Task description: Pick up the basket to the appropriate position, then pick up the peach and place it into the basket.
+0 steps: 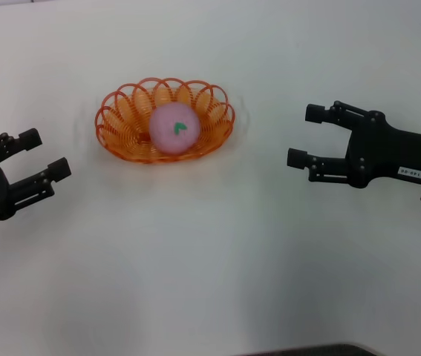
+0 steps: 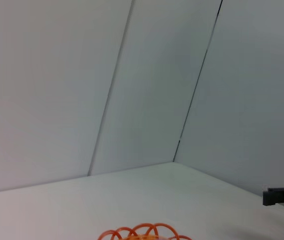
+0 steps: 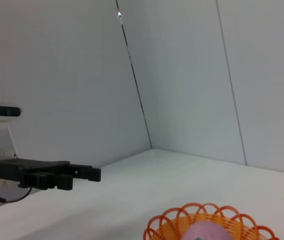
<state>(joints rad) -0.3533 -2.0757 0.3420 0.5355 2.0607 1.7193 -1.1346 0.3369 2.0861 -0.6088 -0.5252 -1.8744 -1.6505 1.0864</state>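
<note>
Basket (image 1: 117, 122), oval, orange looped wire, sits at table centre holding the round dusty-pink peach (image 1: 173, 128). Left gripper (image 1: 41, 159) at 9 o'clock, right gripper (image 1: 305, 136) at 3 o'clock, both released, empty. Placement appears complete; retreat likely follows.

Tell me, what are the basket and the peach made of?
The basket looks like glossy orange plastic or coated wire: thin see-through loops forming a scalloped rim. The peach, lying in it, seems a toy, perhaps foam or soft plastic: matte, evenly pink, with a flat green leaf mark. Both grippers, left and right, hang open, apart.
</note>
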